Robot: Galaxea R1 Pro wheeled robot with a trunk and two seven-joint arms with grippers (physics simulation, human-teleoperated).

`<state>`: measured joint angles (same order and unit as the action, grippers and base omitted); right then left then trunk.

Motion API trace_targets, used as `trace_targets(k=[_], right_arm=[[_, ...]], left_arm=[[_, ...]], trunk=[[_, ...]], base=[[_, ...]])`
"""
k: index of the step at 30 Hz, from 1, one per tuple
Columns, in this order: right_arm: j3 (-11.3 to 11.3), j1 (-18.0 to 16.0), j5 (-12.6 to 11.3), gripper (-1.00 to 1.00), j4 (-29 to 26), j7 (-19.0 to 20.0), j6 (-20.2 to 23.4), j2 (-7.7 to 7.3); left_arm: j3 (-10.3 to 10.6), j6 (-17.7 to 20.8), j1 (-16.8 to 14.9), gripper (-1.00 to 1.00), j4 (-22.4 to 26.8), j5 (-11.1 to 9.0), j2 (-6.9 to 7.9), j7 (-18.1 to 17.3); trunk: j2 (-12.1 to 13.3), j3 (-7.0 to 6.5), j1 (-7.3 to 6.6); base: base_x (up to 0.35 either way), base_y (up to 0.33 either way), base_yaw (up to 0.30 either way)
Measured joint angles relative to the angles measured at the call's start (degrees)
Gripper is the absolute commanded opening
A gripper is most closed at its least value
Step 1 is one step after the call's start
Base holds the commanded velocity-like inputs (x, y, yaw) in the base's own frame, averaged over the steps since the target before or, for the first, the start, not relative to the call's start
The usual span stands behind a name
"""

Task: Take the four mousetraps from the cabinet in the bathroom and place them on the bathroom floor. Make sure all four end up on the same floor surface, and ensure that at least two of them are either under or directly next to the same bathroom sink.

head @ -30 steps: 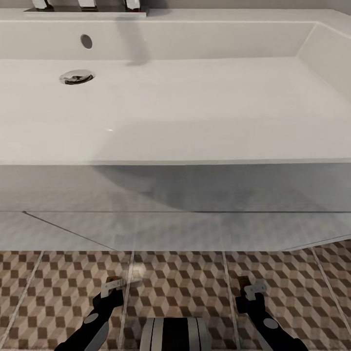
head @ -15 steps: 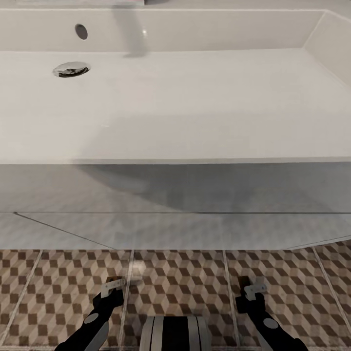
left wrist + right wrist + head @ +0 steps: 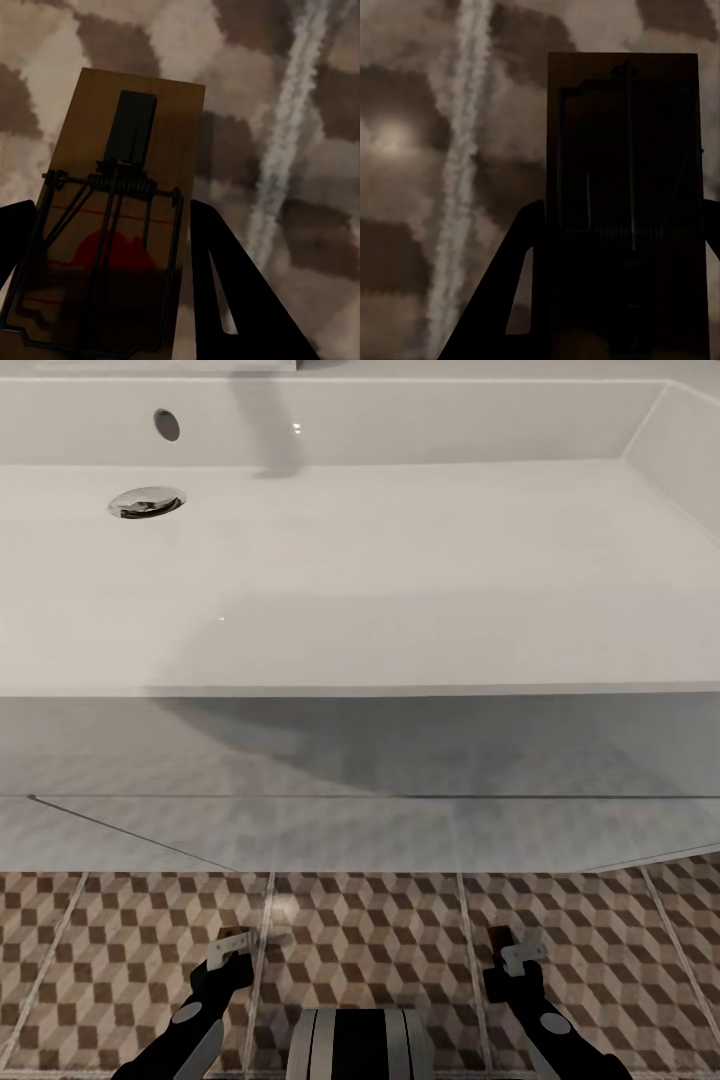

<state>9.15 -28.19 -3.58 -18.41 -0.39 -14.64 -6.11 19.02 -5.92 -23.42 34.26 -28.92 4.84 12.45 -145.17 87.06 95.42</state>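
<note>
A tan mousetrap [image 3: 127,187] with black wire and a red spot lies between the fingers of my left gripper [image 3: 111,214], which is shut on it. A second mousetrap [image 3: 622,112], in deep shade, is held the same way by my right gripper [image 3: 624,214]. In the head view the left gripper [image 3: 232,945] and the right gripper [image 3: 520,955] hang low over the cube-patterned bathroom floor [image 3: 370,925], in front of the sink. The cabinet and the other mousetraps are out of view.
A wide white sink [image 3: 400,580] with a metal drain [image 3: 146,502] spans the head view, close ahead. Below its front edge runs a grey surface [image 3: 350,810] down to the tiles. My base [image 3: 360,1045] sits between the arms.
The head view shifted slightly a second ago, so the sink sits higher in the picture. Both arms and their mousetraps have kept their places.
</note>
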Motion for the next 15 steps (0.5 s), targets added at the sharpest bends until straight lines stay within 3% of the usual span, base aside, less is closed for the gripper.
trace_targets(k=[15], right_arm=[[-0.01,0.00,-0.10,-1.00,0.00,0.00,-0.01,0.00]], left_arm=[[0.00,0.00,0.04,-1.00,0.00,0.00,0.00,0.00]], trunk=[[0.00,0.00,0.00]], base=[[0.000,0.000,0.000]])
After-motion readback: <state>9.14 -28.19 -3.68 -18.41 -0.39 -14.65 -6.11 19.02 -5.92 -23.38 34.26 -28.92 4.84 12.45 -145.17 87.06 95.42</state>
